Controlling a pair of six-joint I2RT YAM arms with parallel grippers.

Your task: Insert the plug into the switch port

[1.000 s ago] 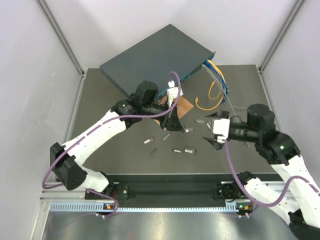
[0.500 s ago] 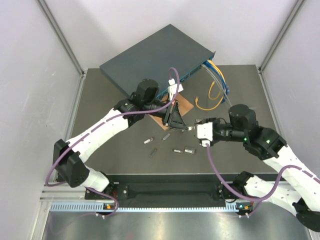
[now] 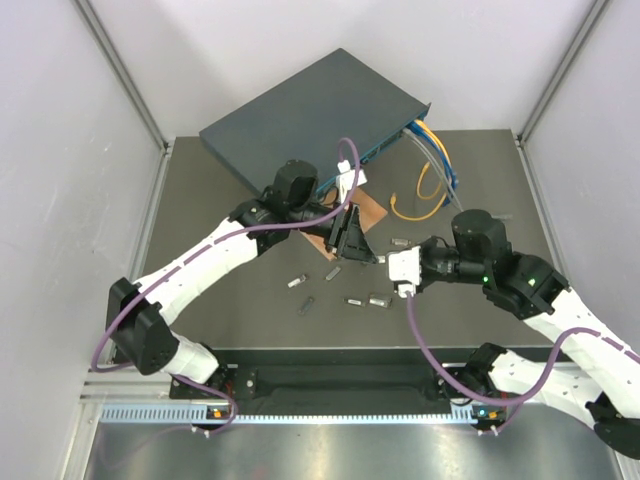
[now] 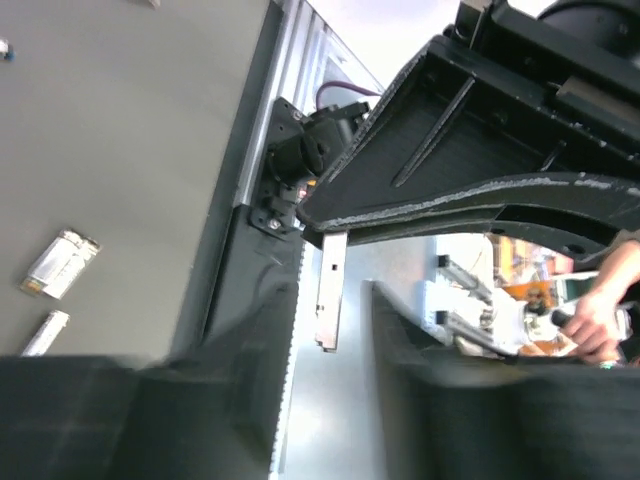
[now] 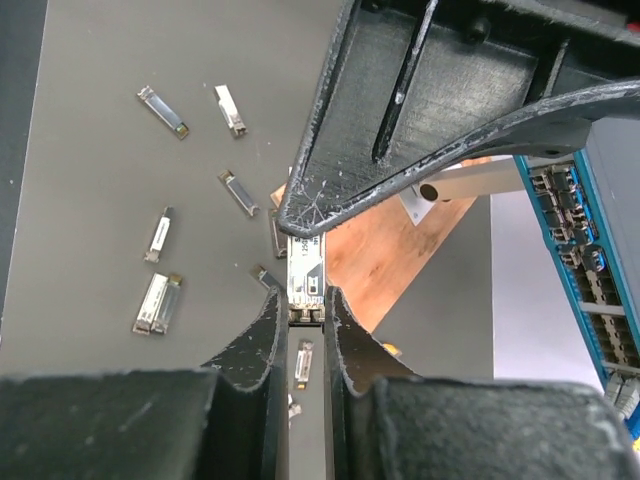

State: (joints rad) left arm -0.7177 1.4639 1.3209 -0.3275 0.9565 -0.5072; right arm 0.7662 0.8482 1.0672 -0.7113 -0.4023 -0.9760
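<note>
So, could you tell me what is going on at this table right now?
The two arms meet above the table over one small metal plug. The right claw is shut on one end; the fingers of the left claw stand slightly apart around the other end, not gripping it. It looks like a handover. The switch lies at the back, and the plug is not yet in any port. Several other plugs lie loose on the table.
</note>
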